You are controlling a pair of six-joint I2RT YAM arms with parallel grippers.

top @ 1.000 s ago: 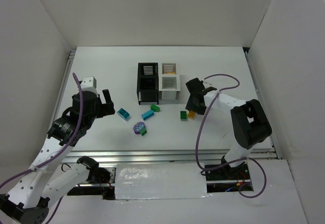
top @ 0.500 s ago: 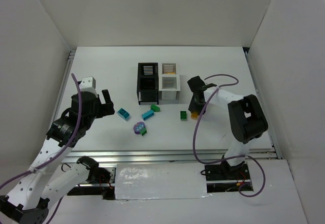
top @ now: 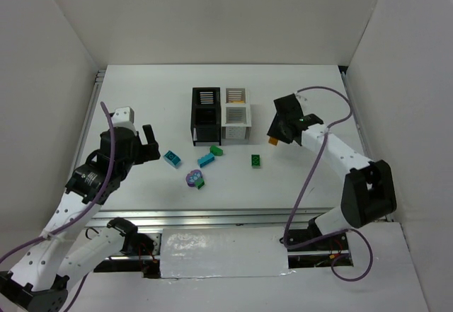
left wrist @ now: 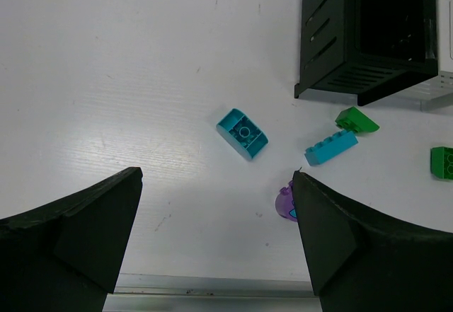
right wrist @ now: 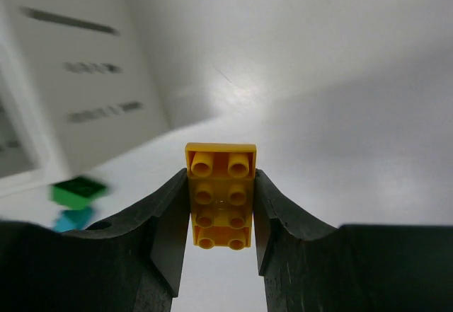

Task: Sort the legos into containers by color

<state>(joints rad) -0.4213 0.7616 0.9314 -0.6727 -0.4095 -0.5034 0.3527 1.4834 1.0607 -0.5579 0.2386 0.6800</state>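
My right gripper is shut on a yellow-orange lego, held off the table to the right of the containers; in the right wrist view the lego sits stud-side toward the camera between the fingers. The containers are a black pair and a white pair. On the table lie two teal legos, three green ones and a purple one. My left gripper is open and empty, left of the teal brick.
The left wrist view shows the black container, a green wedge, the long teal brick and the purple piece. A metal rail runs along the near table edge. White walls enclose the sides and back.
My right gripper has lifted the yellow-orange lego from beside the green brick and moved it up and to the right, the arm swinging outward. The left arm has not moved.
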